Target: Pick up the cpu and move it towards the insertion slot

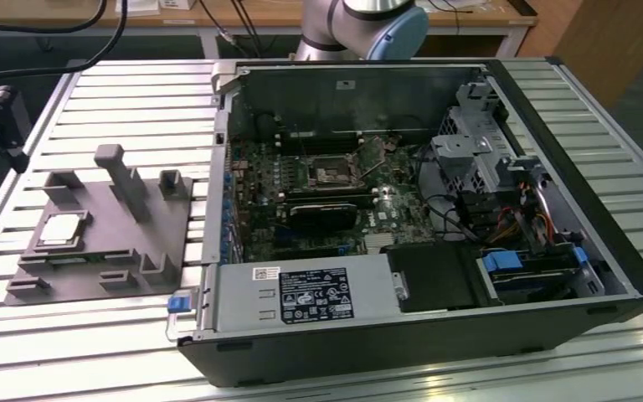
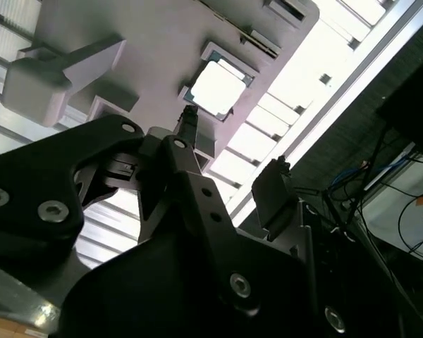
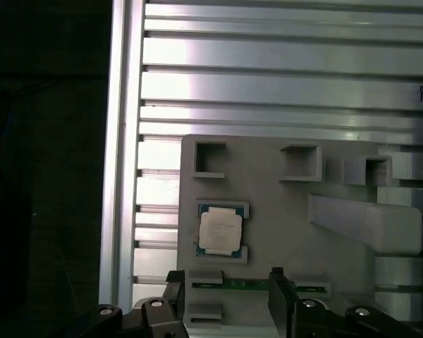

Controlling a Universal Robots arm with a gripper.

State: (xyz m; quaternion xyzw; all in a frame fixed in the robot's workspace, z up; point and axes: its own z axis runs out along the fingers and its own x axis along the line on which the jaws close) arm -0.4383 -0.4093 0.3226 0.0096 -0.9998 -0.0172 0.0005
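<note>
The slatted table carries an open computer case and, just beside it on the exterior view's left, a grey holder plate. The insertion slot sits on the board inside the case, well apart from the plate. The cpu lies flat in its pocket on the plate, untouched. The gripper hangs over the plate, its fingers spread wide with nothing between them. In the first wrist view the cpu lies straight ahead of that gap, apart from both fingers. Being square, it offers no long side, and its edges look roughly squared to the fingers
</note>
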